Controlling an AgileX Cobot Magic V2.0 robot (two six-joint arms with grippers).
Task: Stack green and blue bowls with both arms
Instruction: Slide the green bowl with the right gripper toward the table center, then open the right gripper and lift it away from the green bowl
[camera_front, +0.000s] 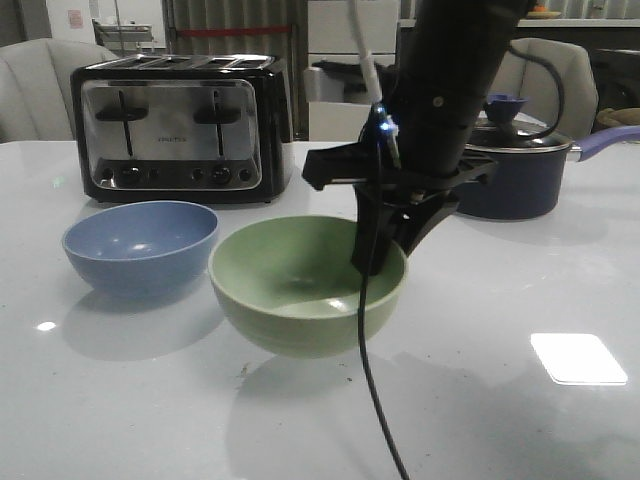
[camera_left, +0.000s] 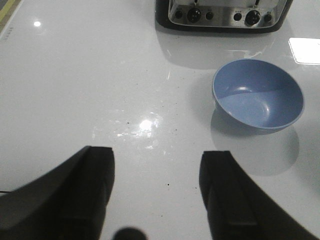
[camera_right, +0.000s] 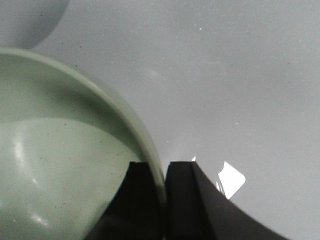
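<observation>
The pale green bowl (camera_front: 300, 290) is at the middle of the white table, with the dusty blue bowl (camera_front: 140, 245) just to its left, upright and empty. My right gripper (camera_front: 378, 255) is shut on the green bowl's right rim, one finger inside and one outside, as the right wrist view (camera_right: 162, 172) shows on the bowl's rim (camera_right: 150, 145). The bowl seems to hang slightly above the table over its shadow. My left gripper (camera_left: 157, 185) is open and empty over bare table, short of the blue bowl (camera_left: 257, 95). The left arm does not show in the front view.
A chrome toaster (camera_front: 180, 125) stands behind the blue bowl and also shows in the left wrist view (camera_left: 222, 15). A dark lidded saucepan (camera_front: 510, 170) with a blue handle stands at the back right. A cable hangs from the right arm across the green bowl.
</observation>
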